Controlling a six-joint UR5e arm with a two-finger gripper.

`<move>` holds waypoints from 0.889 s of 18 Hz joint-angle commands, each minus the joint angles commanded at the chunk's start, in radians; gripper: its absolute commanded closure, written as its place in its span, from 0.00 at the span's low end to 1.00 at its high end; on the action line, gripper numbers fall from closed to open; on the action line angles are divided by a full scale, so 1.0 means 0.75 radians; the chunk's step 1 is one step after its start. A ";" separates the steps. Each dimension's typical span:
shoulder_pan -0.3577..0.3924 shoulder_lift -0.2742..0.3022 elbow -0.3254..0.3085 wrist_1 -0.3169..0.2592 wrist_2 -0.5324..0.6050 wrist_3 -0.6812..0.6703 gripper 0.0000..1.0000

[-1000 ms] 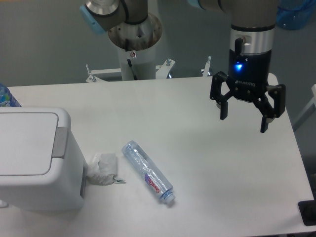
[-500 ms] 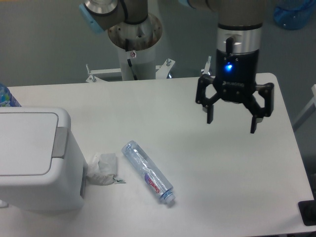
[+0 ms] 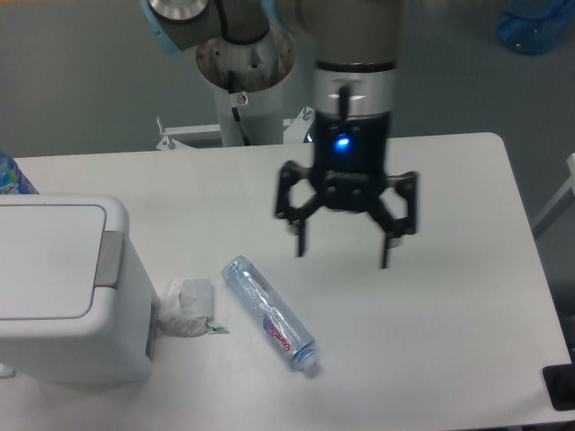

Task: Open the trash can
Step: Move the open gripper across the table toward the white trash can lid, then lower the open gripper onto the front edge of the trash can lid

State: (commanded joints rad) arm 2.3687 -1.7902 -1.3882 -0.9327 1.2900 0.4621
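The trash can [image 3: 63, 287] is a large white bin at the left edge of the table, its flat lid down and a grey push tab [image 3: 108, 259] on its right side. My gripper [image 3: 342, 250] hangs open above the middle of the table, well to the right of the bin and just above and right of the bottle. Nothing is between its fingers.
A clear plastic bottle [image 3: 268, 312] lies on its side right of the bin. A crumpled white tissue [image 3: 187, 307] rests against the bin's lower right corner. The arm's base column [image 3: 243, 72] stands behind the table. A black object [image 3: 561, 386] sits at the front right corner.
The open gripper has swung left across the table, from the right side to above the middle. Bin, bottle and tissue have not moved.
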 joint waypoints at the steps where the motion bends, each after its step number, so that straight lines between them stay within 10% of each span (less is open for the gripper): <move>1: -0.021 0.002 -0.006 0.000 0.002 -0.049 0.00; 16: -0.203 0.092 -0.184 0.000 0.002 -0.287 0.00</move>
State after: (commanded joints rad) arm 2.2167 -1.7211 -1.5263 -0.9327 1.2916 0.2471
